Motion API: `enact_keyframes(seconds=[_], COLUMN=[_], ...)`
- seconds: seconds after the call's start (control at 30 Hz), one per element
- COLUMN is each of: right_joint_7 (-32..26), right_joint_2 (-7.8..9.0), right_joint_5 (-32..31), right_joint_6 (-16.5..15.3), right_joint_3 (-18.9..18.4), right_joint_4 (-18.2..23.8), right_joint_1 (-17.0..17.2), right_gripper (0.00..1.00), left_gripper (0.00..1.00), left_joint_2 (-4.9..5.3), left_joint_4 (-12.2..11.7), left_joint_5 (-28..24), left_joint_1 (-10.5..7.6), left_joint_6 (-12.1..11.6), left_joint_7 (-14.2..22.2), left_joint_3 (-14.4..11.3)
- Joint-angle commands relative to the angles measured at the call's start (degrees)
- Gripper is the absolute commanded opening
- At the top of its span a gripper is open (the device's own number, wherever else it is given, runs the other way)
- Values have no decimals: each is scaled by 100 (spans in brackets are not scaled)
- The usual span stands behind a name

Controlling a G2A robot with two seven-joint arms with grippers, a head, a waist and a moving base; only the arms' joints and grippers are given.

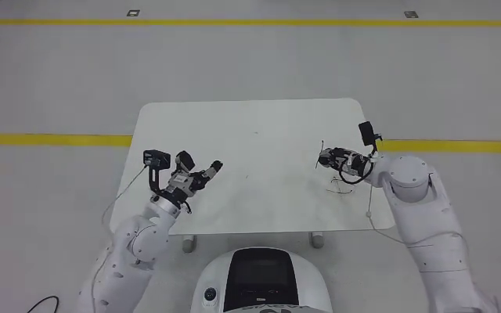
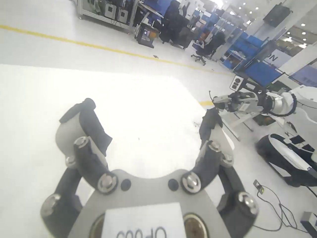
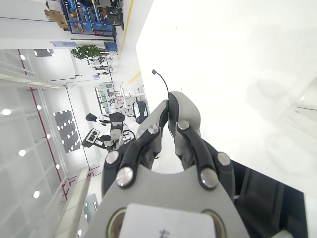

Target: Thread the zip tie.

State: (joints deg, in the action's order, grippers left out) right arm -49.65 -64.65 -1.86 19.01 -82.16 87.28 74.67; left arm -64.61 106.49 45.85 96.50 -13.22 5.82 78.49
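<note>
so the right claw (image 3: 169, 105) is clamped down on a thin black zip tie (image 3: 162, 80), holding it up over the right side of the white table (image 1: 258, 141), near the edge. the strap curves out past the fingertips and ends in the little square head, which just hangs free in the air, touching nothing. where the tail end goes i can't make out, it's hidden behind the fingers. the left claw (image 2: 148, 111) sits over the left side of the table, well apart from the other one, spread wide with nothing in it. looks to me like the pick-up part is done and the actual threading hasn't started, no loop anywhere that i can see. my guess for the next bit: the left claw has to come across and get hold of the free part of the strap, then the two need to bend it round so the tail lines up with that tiny slot in the head. that's gonna be fiddly, the strap looks springy and the slot is small, so a slight twist and it'll miss.
</note>
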Motion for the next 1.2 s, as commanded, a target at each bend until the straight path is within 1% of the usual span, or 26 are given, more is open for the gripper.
enact_keyframes(seconds=[0.0, 0.03, 0.07, 0.1, 0.13, 0.17, 0.27, 0.37, 0.4, 0.43, 0.47, 0.53, 0.83, 0.9, 0.93, 0.97, 1.0, 1.03, 1.07, 1.1, 1.13, 1.17], right_joint_7=[76, 107, 119, 138, 165, 206, 231, 251, 275, 287, 292, 279, 279, 411, 506, 625, 685, 741, 829, 872, 904, 959], right_joint_2=[-12, -17, -25, -29, -33, -37, -46, -49, -52, -56, -58, -60, -60, -73, -80, -93, -100, -105, -112, -115, -115, -114], right_joint_5=[46, 53, 97, 120, 132, 140, 248, 312, 345, 384, 417, 517, 517, 590, 619, 689, 754, 804, 905, 987, 1029, 1101], right_joint_6=[-2, 14, 43, 47, 47, 47, 47, 47, 47, 47, 47, 47, 47, 2, 36, 47, 47, 47, 47, 47, 47, 47], right_joint_3=[93, 138, 199, 229, 261, 305, 372, 423, 451, 471, 493, 496, 496, 523, 539, 562, 572, 572, 550, 533, 520, 487], right_joint_4=[34, 53, 78, 85, 97, 112, 99, 85, 75, 70, 64, 51, 51, 42, 37, 46, 47, 56, 68, 78, 84, 97], right_joint_1=[16, 11, 2, -5, -7, -5, 2, -14, -14, -17, -18, -37, -37, 8, 12, 9, 7, 4, 10, 24, 36, 53], right_gripper=[0, 0, 0, 0, 0, 0, 0, 0, 0, 0, 0, 0, 0, 0, 8, 11, 7, 0, 0, 0, 0, 0], left_gripper=[100, 100, 100, 100, 100, 100, 100, 100, 100, 100, 100, 100, 100, 100, 100, 100, 100, 100, 100, 100, 100, 100], left_joint_2=[14, 20, 23, 21, 23, 25, 8, -17, -27, -36, -48, -48, -48, -50, -49, -49, -55, -64, -78, -93, -105, -107], left_joint_4=[19, 36, 28, 15, 6, -17, -110, -205, -244, -277, -307, -307, -307, -309, -309, -304, -317, -334, -356, -393, -438, -505], left_joint_5=[528, 797, 1167, 1353, 1591, 1995, 2656, 2907, 3040, 3147, 3302, 3302, 3302, 3355, 3487, 3738, 3882, 4045, 4296, 4410, 4410, 4410], left_joint_1=[-52, -83, -123, -153, -199, -268, -418, -571, -646, -697, -742, -742, -742, -761, -794, -858, -901, -954, -1051, -1131, -1229, -1421], left_joint_6=[-136, -168, -143, -129, -169, -152, -48, -21, 1, 49, 237, 237, 237, 224, 183, 137, 160, 215, 212, 231, 258, 212], left_joint_7=[76, 101, 116, 119, 141, 143, 85, 49, 41, 13, -52, -52, -52, -62, -40, 8, 32, 79, 137, 167, 219, 328], left_joint_3=[-109, -174, -274, -353, -446, -561, -862, -1092, -1189, -1257, -1295, -1295, -1295, -1335, -1388, -1490, -1559, -1638, -1786, -1881, -1967, -2126])
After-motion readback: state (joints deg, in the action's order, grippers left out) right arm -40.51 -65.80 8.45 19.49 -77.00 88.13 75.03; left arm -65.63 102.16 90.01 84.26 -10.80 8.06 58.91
